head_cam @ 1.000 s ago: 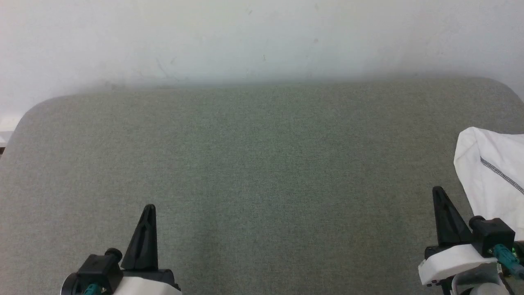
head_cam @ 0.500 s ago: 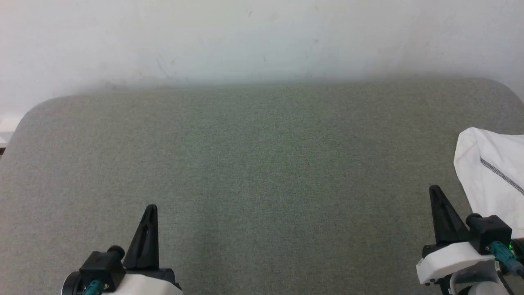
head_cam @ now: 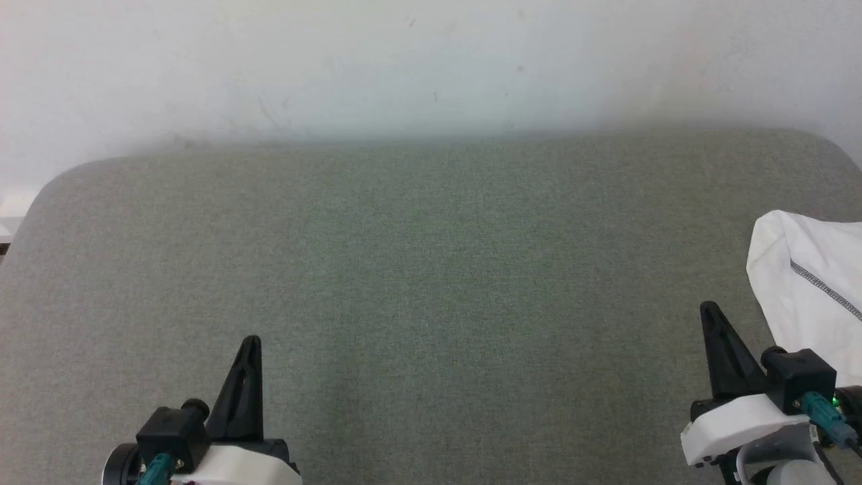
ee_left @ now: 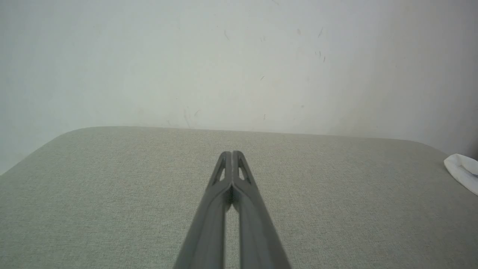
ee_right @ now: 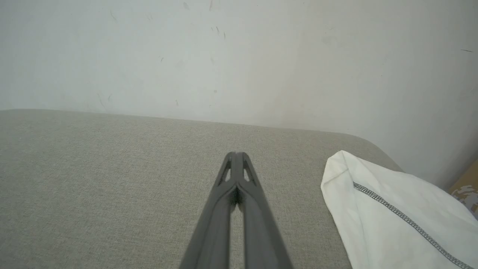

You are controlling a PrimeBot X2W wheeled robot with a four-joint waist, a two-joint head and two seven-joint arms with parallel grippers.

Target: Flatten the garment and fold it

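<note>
The white thin-fabric shirt with a dark grey stitched seam (head_cam: 811,283) is lying at the right edge of the grey-green woven-fabric table top (head_cam: 431,269), running out of the head view, with only one rounded end showing. The left gripper (head_cam: 250,345) is pointing forward over the near left, its two dark fingers pressing together and holding nothing. The right gripper (head_cam: 707,311) is sitting just beside the shirt, its fingertips likewise meeting and gripping nothing. A scuffed white wall (head_cam: 431,60) is rising behind.

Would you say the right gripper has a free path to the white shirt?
Probably yes: the right gripper is just left of the garment, with bare grey surface between them. Its fingers are shut and would need opening first.
</note>
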